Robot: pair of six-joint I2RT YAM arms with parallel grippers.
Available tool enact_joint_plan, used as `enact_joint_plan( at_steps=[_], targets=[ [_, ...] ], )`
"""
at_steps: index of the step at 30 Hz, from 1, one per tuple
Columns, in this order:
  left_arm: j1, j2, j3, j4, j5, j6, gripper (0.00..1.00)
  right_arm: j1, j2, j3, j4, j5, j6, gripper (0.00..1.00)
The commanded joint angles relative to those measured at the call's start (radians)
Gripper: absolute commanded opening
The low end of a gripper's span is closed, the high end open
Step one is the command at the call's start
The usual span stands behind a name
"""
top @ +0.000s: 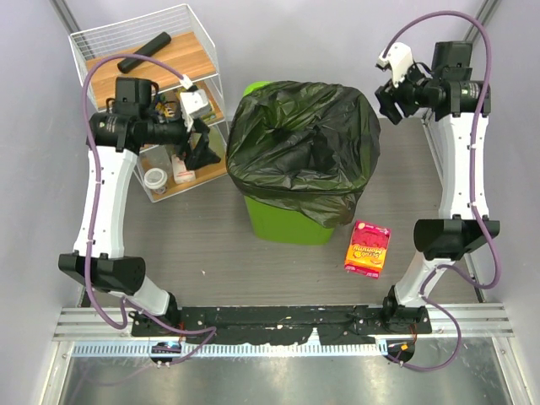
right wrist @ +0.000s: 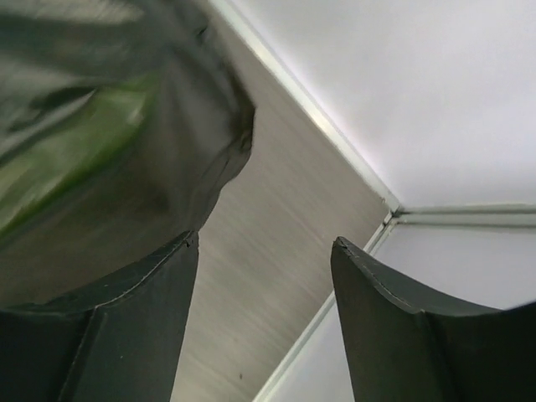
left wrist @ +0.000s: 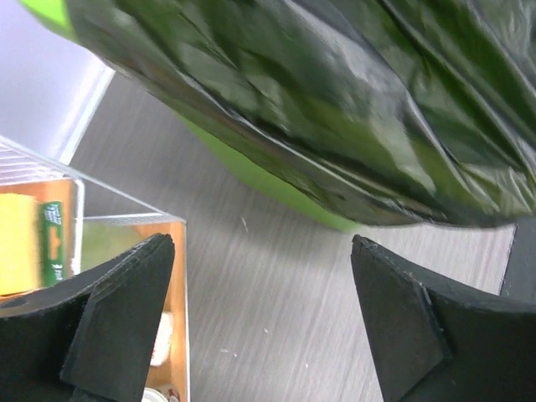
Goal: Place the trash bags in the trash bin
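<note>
1. One grey wood-grain table (top: 211, 253) carries everything.
2. One white wire rack (top: 181, 55) with wooden shelves stands at the far left corner.
3. One black trash bag (top: 304, 143) sits at the middle of the table. It is spread over the mouth of the bin, sagging inside, with its crinkled edge hanging down the outer walls.
4. One green bin (top: 283, 224) stands under the bag, with its near wall and a far-left corner showing.
5. One left gripper (top: 201, 148) hangs between rack and bag, fingers apart, holding nothing.
6. One right gripper (top: 386, 94) hangs just right of the bag, fingers apart, holding nothing.
7. One pink packet (top: 368, 248) lies near the bin's right side.
8. One slim black roll (top: 143, 51) lies on the rack's top shelf.
</note>
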Motion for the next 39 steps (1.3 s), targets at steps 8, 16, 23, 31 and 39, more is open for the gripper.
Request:
enact_joint_plan(
  at_steps=[8,16,23,31,39],
  targets=[
    [-0.026,-0.027,-0.135,-0.08,0.173,0.24,0.98,-0.008,-0.16,-0.101,-0.242,-0.079,-0.224,0.84],
    [-0.103,-0.068,-0.253,0.093,0.177,0.113,0.97,-0.007,-0.172,-0.212,-0.237,-0.183,-0.293,0.85],
    [-0.112,-0.116,-0.382,0.284,0.177,-0.036,0.87,-0.007,-0.214,-0.328,-0.147,-0.27,-0.296,0.86],
    [-0.114,-0.148,-0.427,0.299,0.221,-0.056,0.5,-0.007,-0.217,-0.391,-0.107,-0.315,-0.284,0.6],
    [-0.114,-0.2,-0.467,0.313,0.201,-0.073,0.03,-0.007,-0.235,-0.411,-0.084,-0.303,-0.264,0.22]
  ],
)
